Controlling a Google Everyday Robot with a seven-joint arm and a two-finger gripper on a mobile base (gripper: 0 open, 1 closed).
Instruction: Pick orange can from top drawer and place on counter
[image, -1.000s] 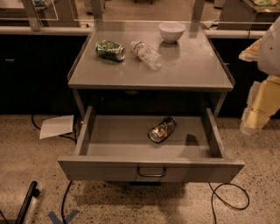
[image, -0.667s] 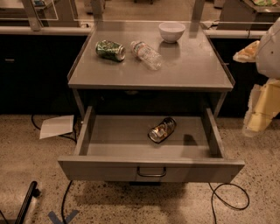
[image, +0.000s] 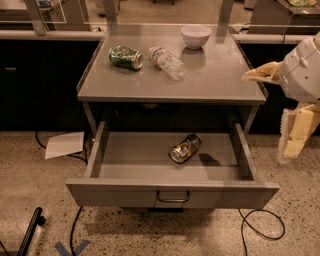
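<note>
The orange can (image: 185, 148) lies on its side in the open top drawer (image: 172, 192), right of centre, with its silver end facing front left. The drawer is pulled fully out below the counter (image: 210, 80). My gripper (image: 266, 116) is at the right edge of the view, beside the counter's right front corner and above the drawer's right side. It is open and empty: one cream finger (image: 260, 73) points left over the counter's edge, and the other (image: 295, 132) hangs down. It is well apart from the can.
On the counter lie a green can (image: 126, 57) and a clear plastic bottle (image: 167, 62), with a white bowl (image: 195, 36) behind them. A sheet of paper (image: 64, 144) and cables lie on the floor. A dark cabinet front runs behind.
My gripper has shifted a little to the left, towards the counter's right edge. The can, the drawer and the counter's objects have not moved.
</note>
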